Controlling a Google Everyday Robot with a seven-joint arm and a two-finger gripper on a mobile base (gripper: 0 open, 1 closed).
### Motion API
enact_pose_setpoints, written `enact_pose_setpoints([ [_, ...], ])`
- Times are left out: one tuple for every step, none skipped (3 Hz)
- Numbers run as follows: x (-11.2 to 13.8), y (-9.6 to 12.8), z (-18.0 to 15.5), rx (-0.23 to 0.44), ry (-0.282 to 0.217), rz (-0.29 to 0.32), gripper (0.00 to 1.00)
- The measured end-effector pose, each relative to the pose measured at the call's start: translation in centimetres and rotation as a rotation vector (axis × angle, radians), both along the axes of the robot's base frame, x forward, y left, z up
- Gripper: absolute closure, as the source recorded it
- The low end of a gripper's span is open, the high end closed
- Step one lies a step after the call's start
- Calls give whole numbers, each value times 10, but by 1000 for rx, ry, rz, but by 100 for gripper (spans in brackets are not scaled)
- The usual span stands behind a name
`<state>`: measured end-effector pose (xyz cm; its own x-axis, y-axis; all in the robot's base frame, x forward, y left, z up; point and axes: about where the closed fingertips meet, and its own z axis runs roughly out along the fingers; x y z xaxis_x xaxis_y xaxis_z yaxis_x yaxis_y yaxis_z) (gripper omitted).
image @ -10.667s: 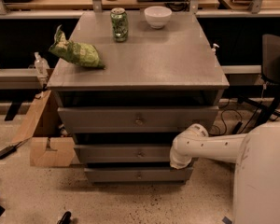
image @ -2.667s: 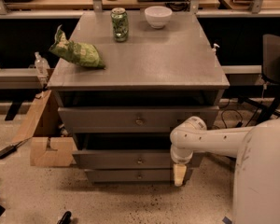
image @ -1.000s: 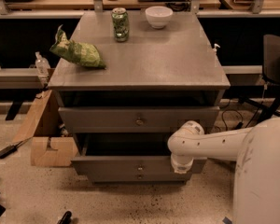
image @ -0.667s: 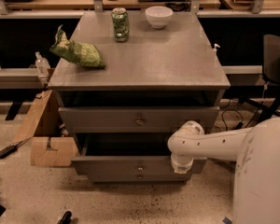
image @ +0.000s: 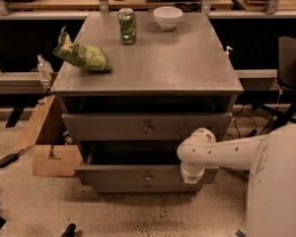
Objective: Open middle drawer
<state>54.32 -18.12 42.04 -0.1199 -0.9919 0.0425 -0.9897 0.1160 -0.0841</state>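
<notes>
The grey cabinet (image: pixel 158 65) stands in the middle of the camera view with three drawers. The middle drawer (image: pixel 113 175) is pulled out toward me, with a dark gap above its front and a small brass knob (image: pixel 148 177) at its centre. The top drawer (image: pixel 103 126) sits partly open above it. Only a strip of the lowest drawer (image: pixel 123 187) shows beneath. My white arm reaches in from the right, and my gripper (image: pixel 191 175) hangs against the right end of the middle drawer's front.
On the cabinet top are a green can (image: pixel 127 26), a white bowl (image: pixel 167 17) and a green chip bag (image: pixel 83 56). A cardboard box (image: pixel 49 154) lies on the floor at the left. A dark chair (image: pixel 291 65) stands at the right, and cables run along the floor.
The middle drawer has slid out toward me since the earliest frames, and my gripper came up from below its front. Over the last second nothing visibly moved.
</notes>
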Motion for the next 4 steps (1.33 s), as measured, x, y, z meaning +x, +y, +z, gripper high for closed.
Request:
enact_pose_setpoints([
  [0, 0, 0, 0, 0, 0, 50],
  [0, 0, 0, 0, 0, 0, 27],
  [0, 0, 0, 0, 0, 0, 4],
  [0, 0, -1, 0, 1, 0, 0],
])
